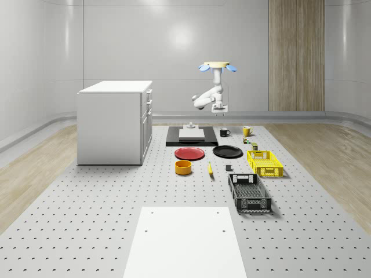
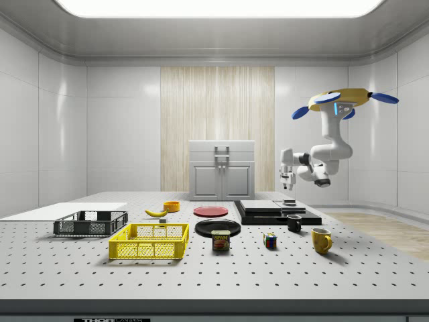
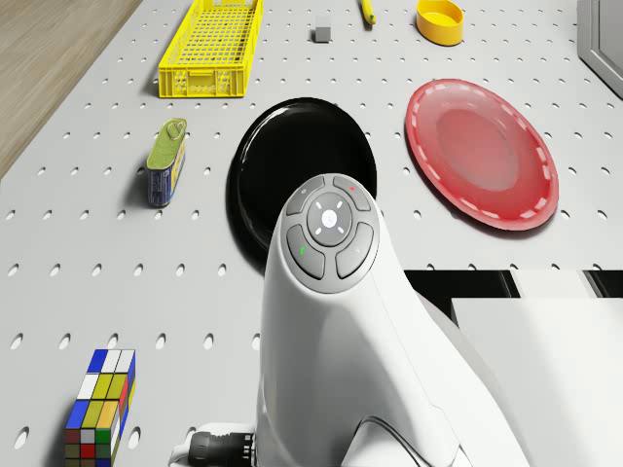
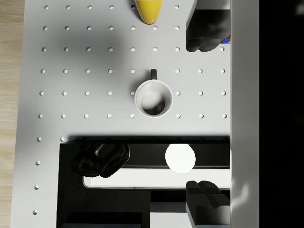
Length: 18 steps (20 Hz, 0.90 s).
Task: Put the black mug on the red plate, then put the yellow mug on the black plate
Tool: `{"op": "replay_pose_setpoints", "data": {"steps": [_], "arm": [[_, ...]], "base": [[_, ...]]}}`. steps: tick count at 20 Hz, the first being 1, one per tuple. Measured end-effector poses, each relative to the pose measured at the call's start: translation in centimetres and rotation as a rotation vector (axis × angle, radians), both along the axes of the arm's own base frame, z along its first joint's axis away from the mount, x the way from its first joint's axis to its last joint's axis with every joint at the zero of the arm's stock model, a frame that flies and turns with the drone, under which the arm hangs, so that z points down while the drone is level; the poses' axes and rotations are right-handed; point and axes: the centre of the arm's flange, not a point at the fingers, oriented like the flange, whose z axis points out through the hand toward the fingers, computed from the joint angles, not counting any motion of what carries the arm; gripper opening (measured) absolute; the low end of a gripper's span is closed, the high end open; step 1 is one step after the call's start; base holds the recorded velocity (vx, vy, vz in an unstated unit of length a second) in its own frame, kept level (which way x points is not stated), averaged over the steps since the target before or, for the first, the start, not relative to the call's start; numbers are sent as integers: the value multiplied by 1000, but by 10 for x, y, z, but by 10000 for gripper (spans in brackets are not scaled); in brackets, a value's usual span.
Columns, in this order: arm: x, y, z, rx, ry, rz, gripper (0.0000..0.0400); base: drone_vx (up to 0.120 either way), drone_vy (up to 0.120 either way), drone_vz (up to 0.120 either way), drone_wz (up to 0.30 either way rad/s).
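Black mug [image 4: 153,98] directly below the open pincer [image 4: 203,114]: rigid, light, probably slick; gripping its rim wall beside the handle looks best.

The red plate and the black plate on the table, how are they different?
The round red plate is bright red with pale dashes around its rim; the round black plate is plain glossy black. In the drone view the robot's white arm covers part of the black plate, while the red plate shows whole. In the whole-scene view the red plate lies nearer the white cabinet. Both lie flat, side by side, with nothing on them.
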Motion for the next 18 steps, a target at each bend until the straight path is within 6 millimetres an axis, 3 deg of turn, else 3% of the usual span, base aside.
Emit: {"op": "replay_pose_setpoints", "data": {"steps": [8,11,18], "arm": [[0,-3,0,-29,1,-1,400],[0,-3,0,-33,1,-1,400],[0,-4,0,-37,2,-1,400]], "base": [[0,0,-120,0],[-120,0,-120,0],[0,0,-120,0]]}}
